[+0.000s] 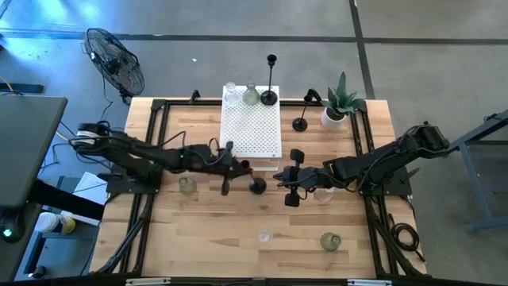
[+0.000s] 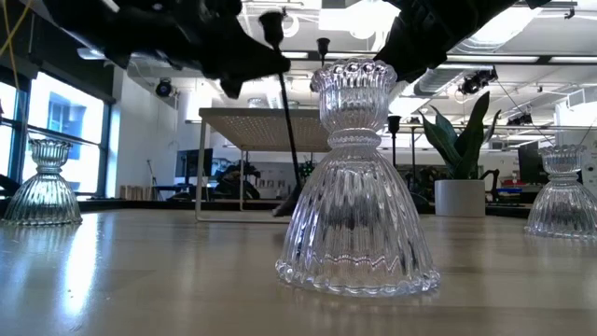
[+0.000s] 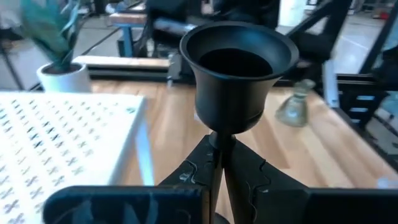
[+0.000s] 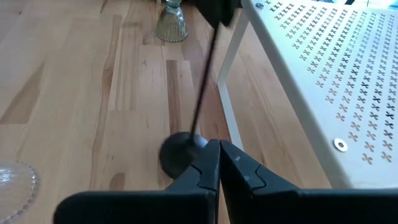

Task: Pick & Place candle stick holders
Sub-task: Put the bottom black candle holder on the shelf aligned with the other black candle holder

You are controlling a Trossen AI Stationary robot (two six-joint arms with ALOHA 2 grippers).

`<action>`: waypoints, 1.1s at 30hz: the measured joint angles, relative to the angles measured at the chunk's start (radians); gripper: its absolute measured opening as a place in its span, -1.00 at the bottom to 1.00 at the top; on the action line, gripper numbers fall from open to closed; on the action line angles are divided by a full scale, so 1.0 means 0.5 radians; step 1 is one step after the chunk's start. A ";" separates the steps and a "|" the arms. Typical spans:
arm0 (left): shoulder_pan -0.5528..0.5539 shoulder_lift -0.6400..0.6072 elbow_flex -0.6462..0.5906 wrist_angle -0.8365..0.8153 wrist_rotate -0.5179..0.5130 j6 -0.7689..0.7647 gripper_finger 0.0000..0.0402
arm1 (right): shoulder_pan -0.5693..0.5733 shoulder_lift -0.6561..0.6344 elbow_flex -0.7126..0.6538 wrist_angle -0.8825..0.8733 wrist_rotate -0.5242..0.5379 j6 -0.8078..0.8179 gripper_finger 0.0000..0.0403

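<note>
Candle stick holders: three sit on the white perforated box; left gripper clamps a black holder by its stem, right gripper closed empty, five others remain on the table

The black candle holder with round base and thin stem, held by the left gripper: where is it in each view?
High view: black candle holder, centre, by the left gripper, in front of the white perforated box.
Low view: thin stem left of the big clear glass holder.
Left wrist view: cup at centre.
Right wrist view: base and stem beyond the shut right gripper.
Shared landmark: the white perforated box.
</note>
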 joint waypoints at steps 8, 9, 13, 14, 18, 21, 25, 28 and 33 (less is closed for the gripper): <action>0.069 0.098 0.002 0.046 0.039 -0.019 -0.92 | 0.000 0.000 0.000 0.001 -0.001 -0.014 -1.00; 0.069 0.100 0.003 0.045 0.052 -0.019 -0.92 | 0.000 0.000 0.000 0.001 0.000 -0.014 -0.99; 0.070 0.100 0.003 0.040 0.083 -0.023 -0.92 | 0.000 0.000 0.000 0.002 -0.001 -0.014 -1.00; 0.070 0.100 0.003 0.039 0.103 -0.023 -0.92 | 0.000 0.000 0.000 0.002 0.000 -0.014 -1.00; 0.070 0.100 0.003 0.043 0.127 -0.058 -0.90 | 0.000 0.000 0.000 0.002 -0.001 -0.014 -0.99; 0.069 0.101 0.003 0.037 0.156 -0.076 -0.81 | 0.000 0.000 0.000 0.002 -0.001 -0.014 -1.00; 0.069 0.099 0.001 0.027 0.243 -0.091 -0.60 | -0.001 0.000 0.000 0.002 -0.013 -0.014 -0.99; 0.069 0.084 0.001 0.031 0.276 -0.113 -0.44 | 0.000 0.000 0.000 0.001 -0.032 -0.014 -1.00; 0.069 -0.035 0.002 -0.050 0.306 -0.007 -0.29 | 0.004 -0.008 0.000 -0.010 -0.038 -0.014 -0.99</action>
